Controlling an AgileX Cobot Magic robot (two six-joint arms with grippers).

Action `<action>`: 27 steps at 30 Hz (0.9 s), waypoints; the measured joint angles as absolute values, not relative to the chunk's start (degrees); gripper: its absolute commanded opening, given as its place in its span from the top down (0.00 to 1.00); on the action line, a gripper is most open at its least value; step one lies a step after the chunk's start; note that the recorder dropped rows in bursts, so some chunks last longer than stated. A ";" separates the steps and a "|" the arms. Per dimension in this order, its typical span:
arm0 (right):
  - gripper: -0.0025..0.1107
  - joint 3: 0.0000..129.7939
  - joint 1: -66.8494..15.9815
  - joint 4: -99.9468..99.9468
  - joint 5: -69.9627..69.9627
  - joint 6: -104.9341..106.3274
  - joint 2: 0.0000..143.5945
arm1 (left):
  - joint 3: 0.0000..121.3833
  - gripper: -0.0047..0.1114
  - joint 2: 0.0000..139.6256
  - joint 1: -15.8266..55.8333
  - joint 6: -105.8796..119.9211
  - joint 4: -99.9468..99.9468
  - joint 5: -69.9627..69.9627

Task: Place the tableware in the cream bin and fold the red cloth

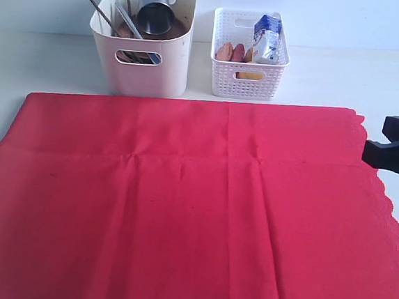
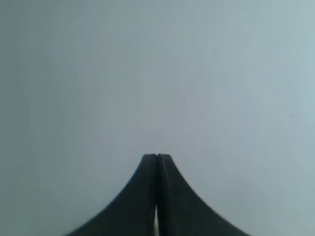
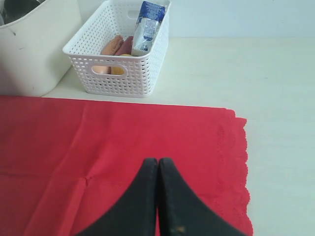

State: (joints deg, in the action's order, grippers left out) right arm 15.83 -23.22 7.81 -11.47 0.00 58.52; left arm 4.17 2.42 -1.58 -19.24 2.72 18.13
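Note:
The red cloth [image 1: 181, 204] lies spread flat over the table's front, its scalloped edge on the right. Behind it stands the cream bin [image 1: 143, 54], holding a steel cup [image 1: 154, 16], dark chopsticks [image 1: 97, 6] and a silver knife [image 1: 129, 21]. My right gripper [image 1: 367, 154] hangs shut and empty at the cloth's right edge; the right wrist view shows its fingertips [image 3: 157, 162] pressed together above the red cloth [image 3: 98, 147]. My left gripper [image 2: 157, 157] is shut, with only a blank pale surface in front of it; it does not show in the exterior view.
A white lattice basket [image 1: 246, 77] with a milk carton [image 1: 268, 38] and other food stands to the right of the cream bin, also visible as the basket [image 3: 123, 73] in the right wrist view. Bare white table [image 1: 331, 77] runs behind and right of the cloth.

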 measured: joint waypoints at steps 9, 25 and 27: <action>0.98 15.83 -23.22 7.81 -12.14 0.00 58.52 | 12.69 0.96 31.99 -2.75 -13.94 -0.72 10.16; 0.98 15.83 -23.22 7.81 -12.14 -0.43 58.52 | 17.81 0.31 78.77 -2.75 -13.72 7.12 10.55; 0.98 15.83 -23.22 7.81 -12.14 -0.43 58.52 | 17.89 0.27 82.29 -2.43 -13.72 8.95 12.89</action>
State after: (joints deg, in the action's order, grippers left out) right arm 15.83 -23.22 7.81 -12.14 -0.43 58.52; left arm 17.89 82.29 -2.43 -13.72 8.95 12.89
